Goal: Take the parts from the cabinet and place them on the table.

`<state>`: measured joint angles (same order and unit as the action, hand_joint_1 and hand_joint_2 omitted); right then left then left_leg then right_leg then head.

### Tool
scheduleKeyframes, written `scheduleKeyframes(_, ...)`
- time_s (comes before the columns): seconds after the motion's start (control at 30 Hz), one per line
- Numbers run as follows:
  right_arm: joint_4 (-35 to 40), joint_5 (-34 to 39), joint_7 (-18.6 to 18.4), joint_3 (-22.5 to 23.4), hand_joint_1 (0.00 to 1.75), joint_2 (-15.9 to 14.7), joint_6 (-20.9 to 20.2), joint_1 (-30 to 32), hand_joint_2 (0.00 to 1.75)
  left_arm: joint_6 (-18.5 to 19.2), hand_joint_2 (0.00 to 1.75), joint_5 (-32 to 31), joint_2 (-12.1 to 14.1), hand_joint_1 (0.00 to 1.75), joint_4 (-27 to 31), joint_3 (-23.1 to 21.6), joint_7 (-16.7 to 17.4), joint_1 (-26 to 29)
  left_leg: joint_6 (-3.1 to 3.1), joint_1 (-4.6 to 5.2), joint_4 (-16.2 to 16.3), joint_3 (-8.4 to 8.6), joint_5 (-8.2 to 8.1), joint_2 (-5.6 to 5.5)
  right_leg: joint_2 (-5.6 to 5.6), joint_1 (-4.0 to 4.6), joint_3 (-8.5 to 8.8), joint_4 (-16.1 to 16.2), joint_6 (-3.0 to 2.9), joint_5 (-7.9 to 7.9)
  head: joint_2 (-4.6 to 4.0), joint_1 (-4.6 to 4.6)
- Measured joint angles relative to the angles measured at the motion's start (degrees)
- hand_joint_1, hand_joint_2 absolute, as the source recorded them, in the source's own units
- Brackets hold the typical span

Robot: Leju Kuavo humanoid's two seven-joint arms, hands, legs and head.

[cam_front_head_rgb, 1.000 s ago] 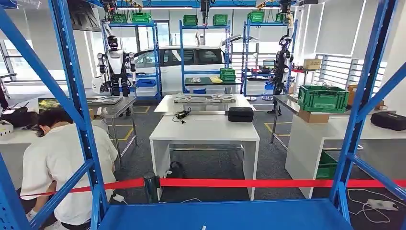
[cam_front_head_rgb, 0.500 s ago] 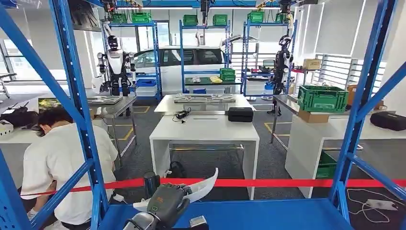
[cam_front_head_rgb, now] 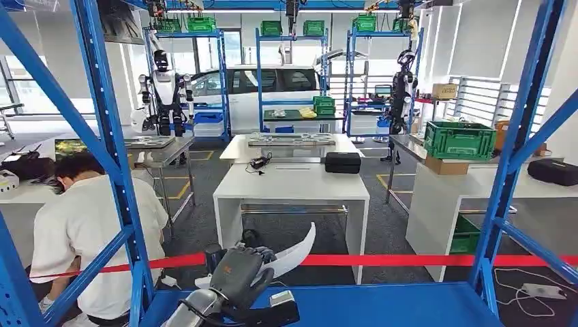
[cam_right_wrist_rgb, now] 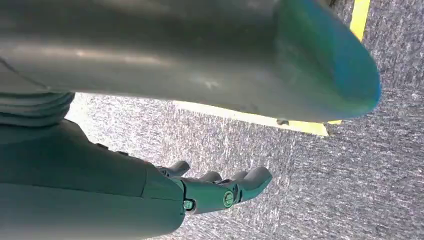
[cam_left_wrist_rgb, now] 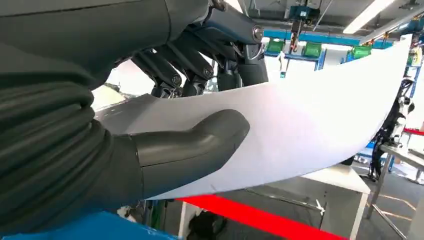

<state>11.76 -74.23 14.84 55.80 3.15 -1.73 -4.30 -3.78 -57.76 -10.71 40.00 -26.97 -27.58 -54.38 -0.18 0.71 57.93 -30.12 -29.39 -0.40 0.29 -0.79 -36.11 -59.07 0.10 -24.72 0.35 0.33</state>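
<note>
From the head view, the left hand (cam_front_head_rgb: 238,276) holds a curved white part (cam_front_head_rgb: 290,257) above the blue shelf (cam_front_head_rgb: 354,305) of the cabinet, its pointed end rising toward a red barrier tape (cam_front_head_rgb: 409,260). A white tabletop (cam_front_head_rgb: 292,182) stands well beyond (probably where the part belongs).

In the left wrist view, the thumb (cam_left_wrist_rgb: 200,145) presses one face and dark fingers (cam_left_wrist_rgb: 200,55) the other, likely to steady the thin panel.

In the right wrist view, the right hand (cam_right_wrist_rgb: 220,192) hangs over grey carpet (cam_right_wrist_rgb: 350,185), fingers loosely curled, holding nothing.
</note>
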Motion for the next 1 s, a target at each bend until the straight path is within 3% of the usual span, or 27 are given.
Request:
scheduleKeyframes(0.2,0.0,0.1,0.0,0.1,0.0,0.1,0.0,0.1,0.0,2.9,1.75,4.1,0.9,1.75,0.1,-0.5,1.3,0.0,0.33,0.31,0.3,-0.47,-0.19,0.01,-0.02,-0.34,0.03,0.1,0.29,0.1,0.0,0.0)
scheduleKeyframes(0.3,0.0,0.1,0.2,0.1,0.0,0.2,0.0,0.1,0.0,3.3,1.75,4.5,1.3,1.75,0.1,-0.5,1.3,-0.1,0.96,0.54,0.1,-0.51,0.04,0.0,-0.02,-0.53,0.19,0.6,0.8,0.42,0.0,0.0)
scheduleKeyframes(0.33,0.0,0.2,0.2,0.1,0.0,0.2,0.0,0.0,0.0,3.3,1.75,4.6,1.4,1.75,0.2,-0.5,1.3,-0.1,1.32,-0.19,-1.0,0.46,0.79,0.09,-0.03,-0.3,0.07,0.5,0.98,0.33,0.0,0.02)
scheduleKeyframes(0.37,0.0,0.2,0.2,0.2,0.0,0.1,0.0,0.1,0.0,3.3,1.75,4.7,1.4,1.75,0.2,-0.5,1.2,-0.3,1.37,-0.25,-1.3,0.66,1.24,0.35,-0.09,-0.39,-0.11,-0.3,1.05,-0.49,0.0,0.04)
scheduleKeyframes(0.4,0.0,0.2,0.2,0.3,0.0,0.2,0.1,0.0,0.0,3.7,1.75,5.0,1.4,1.75,0.2,-0.6,1.2,-0.5,1.65,-0.37,-1.4,0.58,1.43,0.38,-0.06,-0.3,-1.26,-2.8,1.08,-2.43,0.0,0.09)
scheduleKeyframes(0.47,0.0,0.1,0.2,0.4,0.0,0.2,0.1,0.1,0.0,4.4,1.75,5.6,1.7,1.75,0.2,-0.8,1.3,-0.6,1.64,-0.39,-1.3,0.47,1.42,0.45,-0.07,-0.45,-5.28,-11.9,1.32,-6.9,0.0,0.17)
scheduleKeyframes(0.5,0.0,0.1,0.2,0.5,0.0,0.2,0.1,0.1,0.0,4.6,1.75,5.9,1.9,1.75,0.2,-1.1,1.3,-0.4,1.61,-0.4,-1.1,0.34,1.39,0.49,-0.06,-0.51,-7.6,-16.8,1.47,-8.32,0.0,0.22)
scheduleKeyframes(0.53,0.0,0.1,0.2,0.5,0.0,0.2,0.1,0.1,0.0,4.7,1.75,6.2,2.1,1.75,0.2,-1.2,1.3,-0.4,1.48,-0.47,-1.0,0.24,1.3,0.48,-0.07,-0.58,-8.29,-17.9,1.56,-7.95,0.0,0.22)
scheduleKeyframes(0.57,0.0,0.1,0.2,0.7,0.0,0.2,0.1,0.2,0.0,4.9,1.75,6.4,2.4,1.75,0.2,-1.5,1.3,-0.3,1.21,-0.63,-0.7,0.14,1.12,0.47,-0.09,-0.74,-7.63,-16.1,1.69,-6.04,0.0,0.22)
scheduleKeyframes(0.63,0.0,0.1,0.3,0.9,0.0,0.1,0.1,0.2,0.0,4.9,1.75,7.0,2.8,1.75,0.2,-1.7,1.3,-0.3,0.4,-1.25,0.3,-0.04,0.44,0.45,-0.3,-1.15,-2.39,-5.8,2.09,-0.63,0.0,0.24)
scheduleKeyframes(0.67,0.0,0.1,0.3,0.9,0.0,0.2,0.1,0.1,0.0,4.9,1.75,7.3,2.9,1.75,0.2,-1.9,1.2,-0.4,-0.06,-1.29,1.0,-0.3,-0.04,0.47,-0.54,-1.31,-0.67,-1.9,2.48,-0.65,0.0,0.24)
scheduleKeyframes(0.7,-0.1,0.1,0.3,0.9,0.0,0.5,0.1,0.0,0.0,4.9,1.75,7.5,3.0,1.75,0.2,-2.0,1.1,-0.6,-0.42,-0.9,1.5,-1.28,-0.25,0.26,-0.19,-0.71,-0.36,-2.5,1.98,-0.92,0.0,0.44)
scheduleKeyframes(0.73,-0.1,0.2,0.2,1.0,0.0,0.4,0.1,0.0,0.0,4.9,1.75,7.5,3.1,1.75,0.2,-2.1,1.1,-0.5,-0.61,-0.74,1.6,-1.45,-0.34,0.14,0.1,-0.86,-1.02,-3.0,1.02,-0.82,0.0,0.2)
scheduleKeyframes(0.77,-0.1,0.3,0.2,1.1,0.0,0.4,0.1,0.0,0.0,4.9,1.75,7.6,3.2,1.75,0.2,-2.3,1.0,-0.6,-0.84,-0.7,1.9,-1.26,-0.33,0.03,0.1,-1.05,-1.05,-2.7,0.47,-1.41,-0.02,0.18)
scheduleKeyframes(0.8,-0.1,0.4,0.3,1.2,0.0,0.4,0.2,0.0,0.0,5.0,1.75,7.7,3.3,1.75,0.2,-2.4,1.1,-0.8,-1.16,-0.77,1.8,-1.24,-0.15,0.04,0.13,-0.87,-1.24,-2.8,0.29,-1.38,-0.02,0.04)
scheduleKeyframes(0.87,-0.1,0.5,0.4,1.3,0.0,0.4,0.2,0.0,0.0,5.0,1.75,7.8,3.7,1.75,0.2,-2.4,1.1,-0.9,-1.83,-1.0,2.7,-1.8,-1.27,0.09,0.05,-1.04,-1.42,-2.4,-0.76,-0.91,0.0,0.04)
scheduleKeyframes(0.9,-0.1,0.5,0.4,1.3,0.0,0.4,0.2,0.0,0.0,5.0,1.75,7.8,3.9,1.75,0.2,-2.5,1.1,-0.9,-2.03,-1.0,4.4,-2.38,-2.94,0.19,0.06,-1.04,-1.53,-2.3,-1.08,-0.72,0.0,-0.07)
scheduleKeyframes(1.0,-0.1,0.5,0.6,1.4,0.0,0.4,0.3,0.0,0.0,5.0,1.75,8.0,4.5,1.75,0.2,-3.2,1.2,-1.1,-2.36,-1.02,17.2,-7.4,-9.79,0.18,0.0,-0.68,-2.63,-2.3,-1.78,0.11,0.0,-0.15)
